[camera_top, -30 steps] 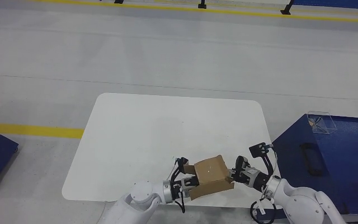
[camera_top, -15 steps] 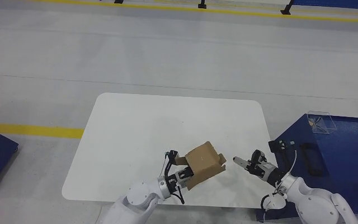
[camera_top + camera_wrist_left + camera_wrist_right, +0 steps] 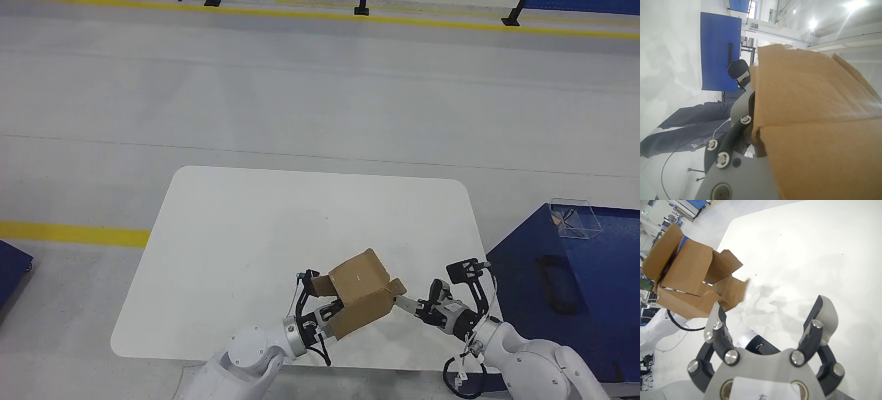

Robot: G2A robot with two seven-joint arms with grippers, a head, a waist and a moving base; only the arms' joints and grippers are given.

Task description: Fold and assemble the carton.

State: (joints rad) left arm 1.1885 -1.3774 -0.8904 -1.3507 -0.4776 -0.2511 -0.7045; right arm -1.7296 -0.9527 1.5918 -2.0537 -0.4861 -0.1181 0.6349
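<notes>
The carton (image 3: 362, 290) looks light and thin-walled. It is brown cardboard, stiff across its panels but ready to bend at the creases, and I'd judge it easy to crush or tear at the ragged flap edges. The safest place to pinch seems to be a flat panel close to a crease, not a loose flap.

In the top view it sits low and centre in the frame, tilted and lifted off the white table (image 3: 250, 230) near the table's lower edge. The left gripper (image 3: 316, 298) has it clamped at the end toward the left of the frame. In the left wrist view, 1 dark finger (image 3: 734, 130) lies along the carton's (image 3: 810, 113) edge.

At the opposite end, loose flaps hang open toward the right gripper (image 3: 415, 304). From its own wrist, that gripper (image 3: 770, 308) is spread wide with nothing between its pads. The carton (image 3: 685, 275) lies off to one side, and its lowest flap reaches the tip of 1 finger (image 3: 721, 315). I can't tell whether it is touching or just in front.
</notes>
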